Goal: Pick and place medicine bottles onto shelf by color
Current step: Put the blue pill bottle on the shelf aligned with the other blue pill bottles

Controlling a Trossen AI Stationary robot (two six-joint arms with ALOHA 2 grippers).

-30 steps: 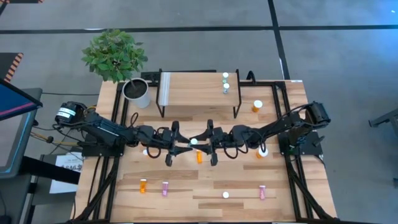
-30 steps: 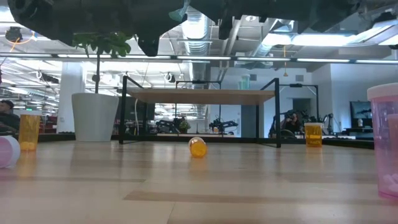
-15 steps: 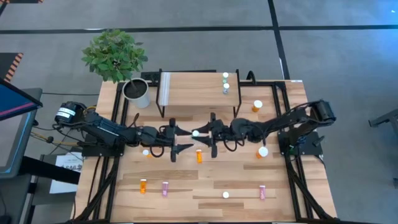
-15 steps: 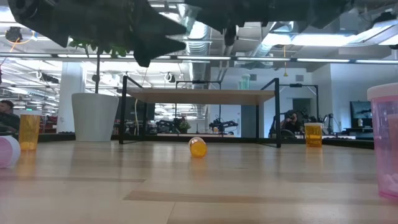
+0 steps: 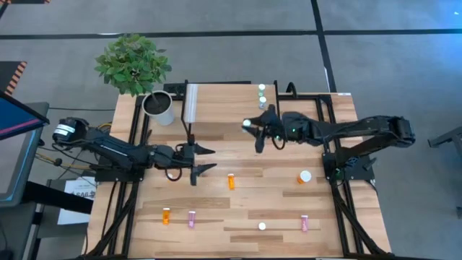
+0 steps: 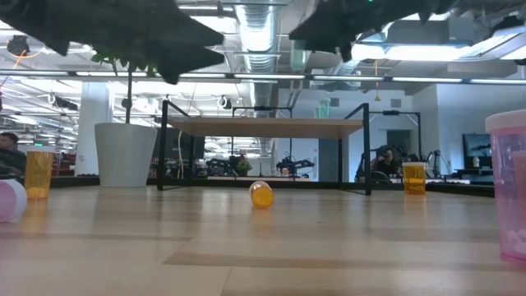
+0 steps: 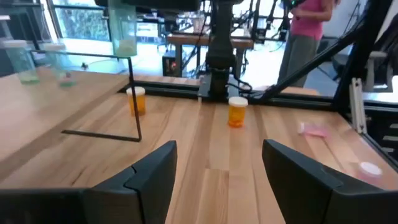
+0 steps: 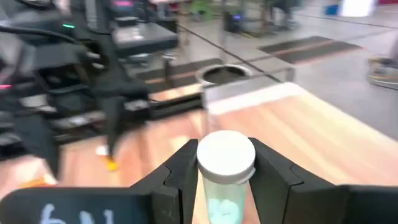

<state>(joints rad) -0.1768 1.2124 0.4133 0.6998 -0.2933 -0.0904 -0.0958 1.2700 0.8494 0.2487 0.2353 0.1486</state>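
My right gripper (image 5: 250, 128) is shut on a teal-green bottle with a white cap (image 8: 225, 155), in the air over the near edge of the shelf (image 5: 224, 108). Two teal bottles (image 5: 261, 95) stand on the shelf's right end. My left gripper (image 5: 204, 159) is open and empty above the table, left of a lying orange bottle (image 5: 231, 180). Its fingers frame the table in the left wrist view (image 7: 217, 168). Other orange and pink bottles (image 5: 179, 217) stand or lie near the table's near edge. My right gripper pinches the teal bottle between its two fingers, on the two sides of the body just below the cap (image 8: 217, 198). The fingers come level from the table's right side. The bottle stands upright, cap up, lifted clear of shelf and table.
A white plant pot (image 5: 159, 107) stands left of the shelf. Orange bottles stand at the right (image 5: 299, 123) (image 5: 304, 176). A pink bottle (image 5: 304, 224) lies and a white-capped one stands near the near edge. A black frame borders the table.
My right gripper has carried the teal bottle from the table's middle toward the far edge and the right, to the shelf's near edge. My left gripper has drawn back a little toward the table's left edge, now open.
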